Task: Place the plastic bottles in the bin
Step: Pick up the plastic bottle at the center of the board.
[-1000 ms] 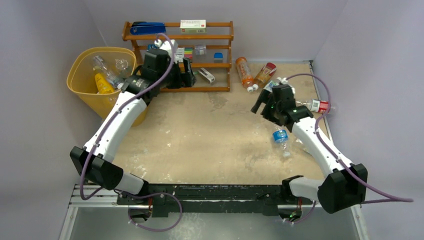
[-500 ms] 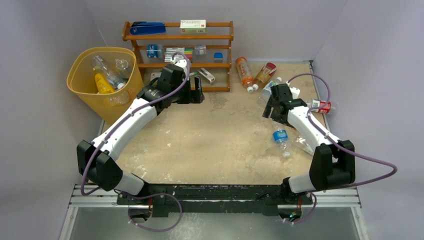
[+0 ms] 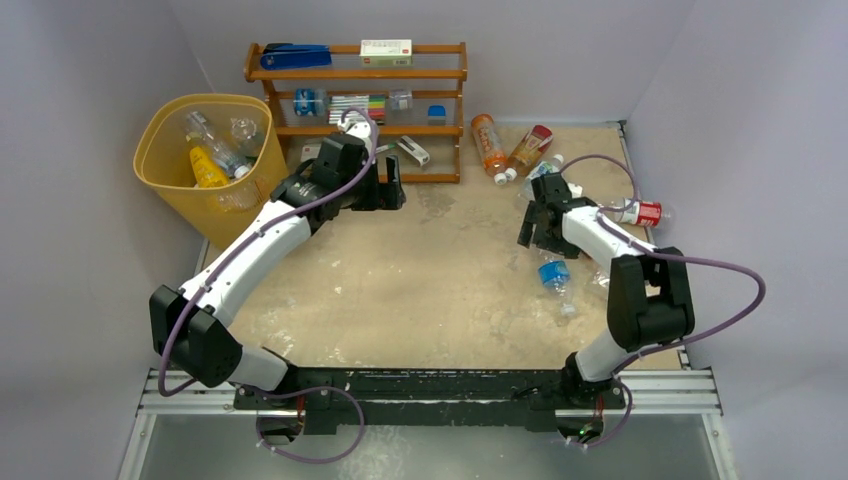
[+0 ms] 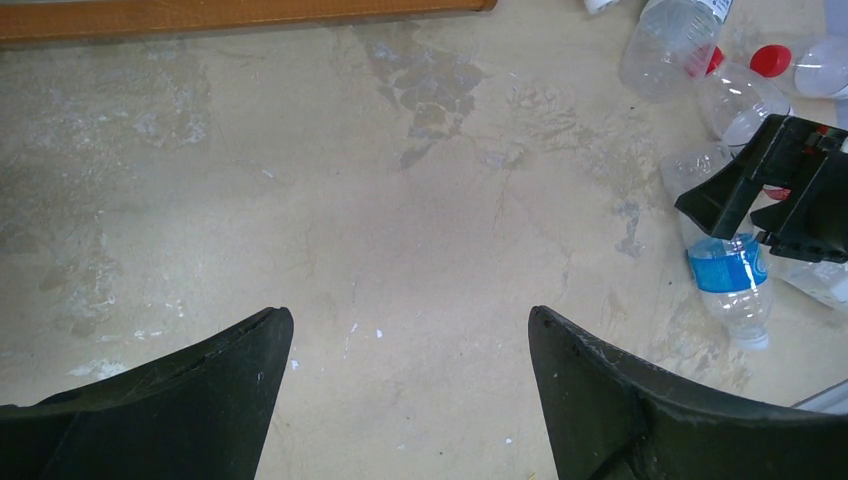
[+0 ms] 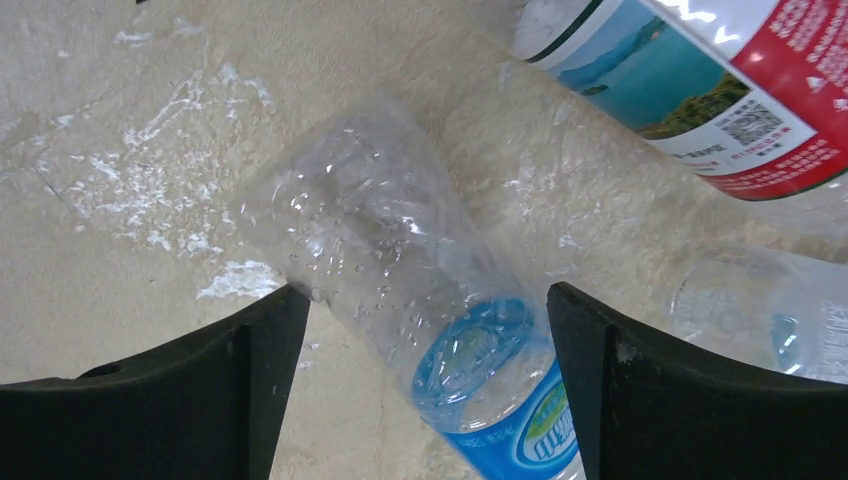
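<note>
Right gripper open astride the blue-label bottle — cap toward the table's near-right corner; left gripper open over mid-table.

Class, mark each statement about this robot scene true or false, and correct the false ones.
1. The yellow bin has bottles inside it. True.
2. The right gripper hangs over the bin. False: it hangs over the blue-labelled bottle lying at the right of the table.
3. The left gripper is open and holds nothing. True.
4. The bottles outside the bin all lie at the left of the table. False: they lie at the right, like the orange bottle.
5. The wooden rack stands at the back, beside the bin. True.
</note>
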{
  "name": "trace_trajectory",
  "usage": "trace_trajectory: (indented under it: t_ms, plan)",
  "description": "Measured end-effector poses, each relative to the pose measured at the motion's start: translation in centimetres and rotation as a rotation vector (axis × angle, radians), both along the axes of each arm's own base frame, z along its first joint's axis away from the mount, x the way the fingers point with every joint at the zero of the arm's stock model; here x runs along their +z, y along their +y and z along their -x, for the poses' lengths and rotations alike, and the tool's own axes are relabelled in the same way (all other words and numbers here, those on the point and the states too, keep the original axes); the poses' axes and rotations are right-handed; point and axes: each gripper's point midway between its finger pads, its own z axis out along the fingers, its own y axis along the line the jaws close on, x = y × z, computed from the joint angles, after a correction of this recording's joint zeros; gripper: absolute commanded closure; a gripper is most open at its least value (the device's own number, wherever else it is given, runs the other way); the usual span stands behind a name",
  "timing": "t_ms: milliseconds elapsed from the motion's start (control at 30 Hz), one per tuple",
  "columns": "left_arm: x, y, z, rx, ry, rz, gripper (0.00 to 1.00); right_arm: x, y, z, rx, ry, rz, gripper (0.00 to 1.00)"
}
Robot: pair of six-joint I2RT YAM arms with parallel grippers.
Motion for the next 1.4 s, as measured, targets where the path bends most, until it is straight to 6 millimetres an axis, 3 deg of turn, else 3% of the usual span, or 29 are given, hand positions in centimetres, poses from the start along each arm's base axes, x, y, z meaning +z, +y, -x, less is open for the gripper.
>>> trace_trajectory:
  t_ms: [300,500,933,1400]
  plan:
    - [-0.5,0.3,0.6,-0.007,0.018,-0.024,0.12,-1.4,2.3,-0.1,0.071,-0.001,-0.112,0.36]
    - [-1.3,0.0,1.7,-0.046,0.045,-0.016,0.12,-0.9,5.0,0.3,0.146,-0.034,-0.240,0.43]
    - [-3.4,-4.2,5.4,-0.239,0.128,0.169,0.12,6.0,12.6,-0.6,0.371,-0.223,-0.627,0.42]
    - [0.4,-9.7,8.5,-0.419,0.031,0.355,0.10,12.8,19.7,-0.9,0.478,-0.335,-1.059,0.41]
